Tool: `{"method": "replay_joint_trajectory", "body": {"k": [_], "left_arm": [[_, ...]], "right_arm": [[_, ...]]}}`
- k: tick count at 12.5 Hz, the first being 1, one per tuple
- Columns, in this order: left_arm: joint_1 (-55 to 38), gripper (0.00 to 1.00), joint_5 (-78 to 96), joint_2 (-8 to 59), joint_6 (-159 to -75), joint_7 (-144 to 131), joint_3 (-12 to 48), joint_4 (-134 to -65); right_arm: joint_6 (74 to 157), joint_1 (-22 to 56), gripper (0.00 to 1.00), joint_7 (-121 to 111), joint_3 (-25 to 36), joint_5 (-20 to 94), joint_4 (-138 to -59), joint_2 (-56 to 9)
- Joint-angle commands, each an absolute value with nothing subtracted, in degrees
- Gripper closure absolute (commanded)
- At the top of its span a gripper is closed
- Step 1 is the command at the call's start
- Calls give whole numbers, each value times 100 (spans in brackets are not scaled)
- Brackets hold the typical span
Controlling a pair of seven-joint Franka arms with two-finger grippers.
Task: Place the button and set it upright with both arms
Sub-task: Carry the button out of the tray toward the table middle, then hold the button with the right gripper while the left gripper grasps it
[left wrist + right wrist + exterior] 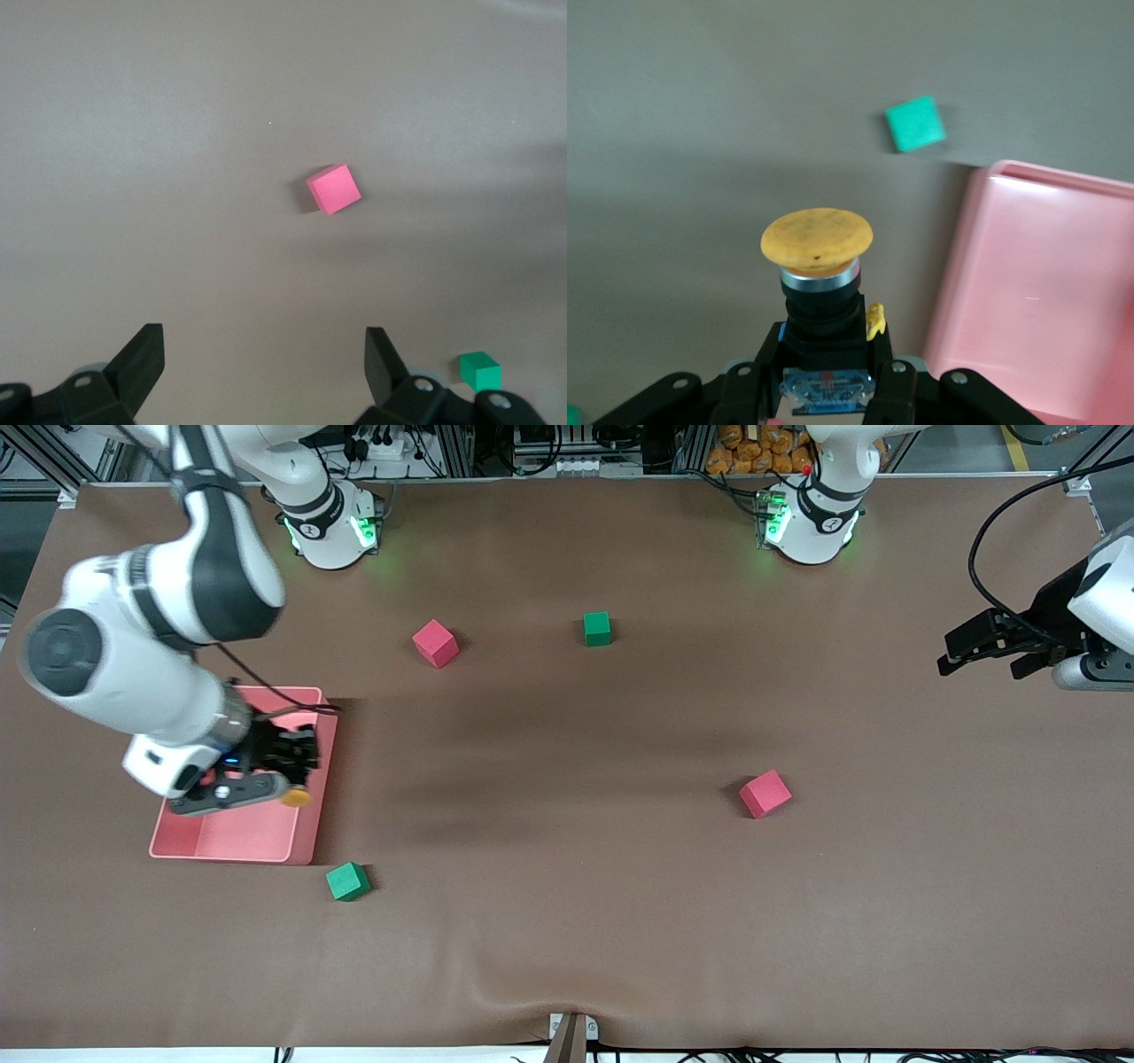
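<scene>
Button (818, 239) first: we see it pinched in the right tool (824, 390), whose fingers are pressed onto its black body just below the metal collar, the orange mushroom cap sticking out ahead of them. In the front view the right tool (285, 779) hangs over the pink tray (239, 841) at the right arm's end of the bench (567, 921), with the orange cap (296, 798) above the tray's edge. We judge the button small, light and rigid; the domed cap looks smooth and likely to slip, so the blocky body is the better place to grip, leaving the base free to meet the bench. The left tool (983, 654) waits with its fingers (142, 359) spread wide, high over the left arm's end of the bench, a pink cube (334, 189) and a green cube (479, 369) lying below it.
</scene>
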State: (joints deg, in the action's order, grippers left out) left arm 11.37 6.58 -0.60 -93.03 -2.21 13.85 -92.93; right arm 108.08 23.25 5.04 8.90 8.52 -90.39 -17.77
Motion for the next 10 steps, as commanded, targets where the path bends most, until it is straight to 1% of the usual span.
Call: {"method": "replay_joint_trajectory", "body": {"k": [1, 2, 4, 7, 8, 10], "left_arm": [[1090, 0, 598, 17, -9299, -202, 1450, -9237], [1055, 0, 528, 113, -9325, -246, 1511, -9220], [985, 0, 466, 228, -9422, -263, 1704, -9220], [748, 0, 457, 596, -9632, -264, 1898, -9220], [590, 0, 370, 798, -9781, -264, 1898, -9220], [169, 0, -164, 1132, -10001, -264, 1925, -9220]], "right_arm": [[11405, 2942, 100, 1770, 967, 1116, -8701, -2205], [11573, 3197, 100, 2384, 967, 1099, -8675, -2371], [11637, 3637, 100, 3204, 967, 1090, -8273, -2836], [11628, 4243, 100, 3796, 976, 1063, -7263, -3881], [11706, 4497, 100, 3788, 984, 1029, -7173, -4137], [12284, 4929, 100, 3779, 984, 583, -7207, -4437]]}}
